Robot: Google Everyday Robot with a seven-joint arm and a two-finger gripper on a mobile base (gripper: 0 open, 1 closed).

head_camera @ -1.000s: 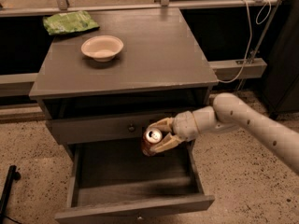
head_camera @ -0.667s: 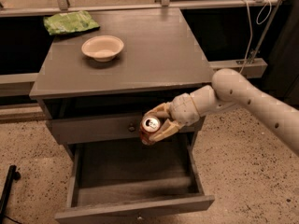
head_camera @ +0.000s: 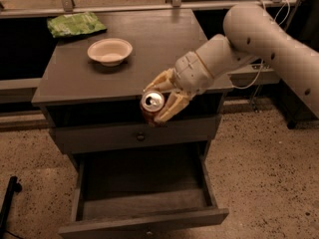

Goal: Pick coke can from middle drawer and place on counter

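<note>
at counter point(head_camera: 154, 44) front edge | gripper point(head_camera: 156, 103) clenched around coke can point(head_camera: 151, 100) | middle drawer point(head_camera: 144, 180) open

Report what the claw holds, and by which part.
The claw holds the coke can by its sides, clamped around the body just under the silver top, in front of the counter's front edge.

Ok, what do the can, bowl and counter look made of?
The can, held by the gripper by the counter's front edge, looks metal: shiny silver top. The bowl: matte off-white, perhaps paper or plastic. The counter: likely painted wood, dull grey finish.
</note>
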